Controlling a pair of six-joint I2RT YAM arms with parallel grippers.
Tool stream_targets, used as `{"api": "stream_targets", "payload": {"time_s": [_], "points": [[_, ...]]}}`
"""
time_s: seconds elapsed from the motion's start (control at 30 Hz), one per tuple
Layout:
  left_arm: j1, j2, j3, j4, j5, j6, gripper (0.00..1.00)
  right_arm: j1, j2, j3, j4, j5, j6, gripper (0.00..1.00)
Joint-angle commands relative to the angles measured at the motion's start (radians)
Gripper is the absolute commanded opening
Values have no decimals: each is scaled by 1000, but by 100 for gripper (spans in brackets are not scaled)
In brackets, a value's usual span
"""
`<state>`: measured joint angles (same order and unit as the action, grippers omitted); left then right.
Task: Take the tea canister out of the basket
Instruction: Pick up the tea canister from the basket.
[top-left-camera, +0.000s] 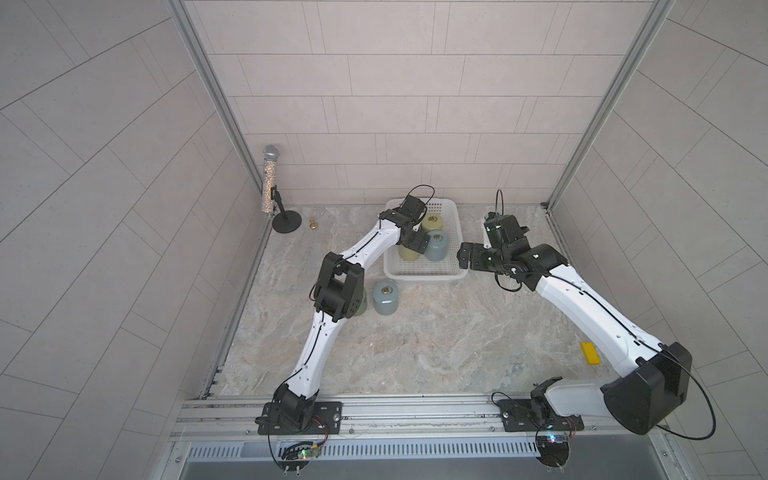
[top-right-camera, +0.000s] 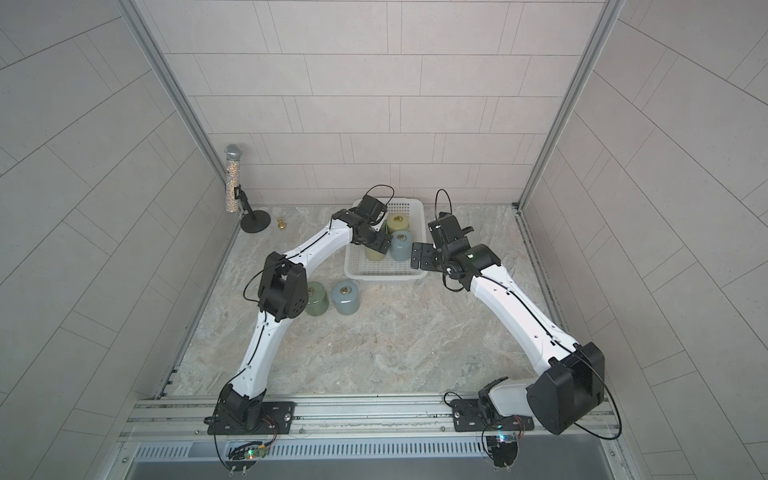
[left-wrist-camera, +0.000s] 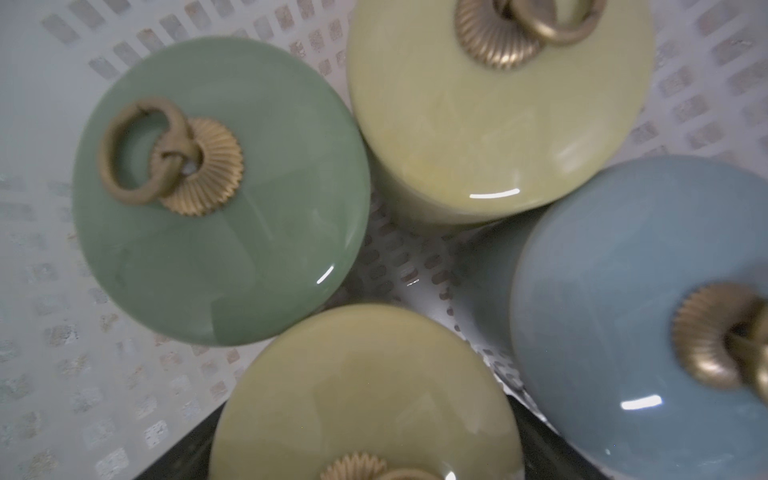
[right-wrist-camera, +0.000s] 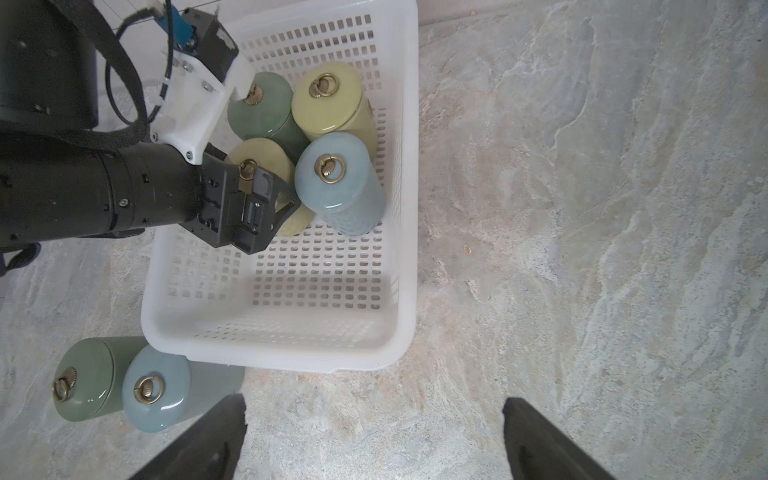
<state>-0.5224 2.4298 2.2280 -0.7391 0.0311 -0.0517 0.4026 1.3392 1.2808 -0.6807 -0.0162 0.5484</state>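
Upper centre of both top views: the basket (top-left-camera: 424, 276) is sitting on the table (top-left-camera: 415, 353). We are counting four canisters inside it, crowded into its upper half: yellow tea canister (left-wrist-camera: 361, 386), second yellow canister (right-wrist-camera: 328, 99), green canister (right-wrist-camera: 259, 110) and blue canister (right-wrist-camera: 332, 178). Left gripper (right-wrist-camera: 266, 195) is hovering over the yellow tea canister with its jaws spread wide on either side of the lid; we cannot judge contact. Right gripper (right-wrist-camera: 374, 401) is hanging released, holding nothing, just right of the basket. Lower left of the basket, the outer green canister (top-right-camera: 318, 299) and outer blue canister (top-right-camera: 345, 297) are standing side by side on the table.
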Motion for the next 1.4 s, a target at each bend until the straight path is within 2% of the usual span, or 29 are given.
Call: {"api": "stream_targets", "payload": {"time_s": [0.0,0.53,0.73,0.83,1.37], "points": [[5,45,12,-31,-24,0,96,-5,13,33,-20,-2,-18,100],[6,89,16,-12,-42,2,96,-4,13,26,-29,-12,-12,100],[6,83,11,-14,-37,-2,83,-4,10,22,-30,-10,-12,100],[5,59,-6,-14,-39,-4,78,-5,10,21,-29,-11,-9,100],[4,-150,-147,-4,-33,-52,78,-5,-13,-20,7,-57,1,100]]}}
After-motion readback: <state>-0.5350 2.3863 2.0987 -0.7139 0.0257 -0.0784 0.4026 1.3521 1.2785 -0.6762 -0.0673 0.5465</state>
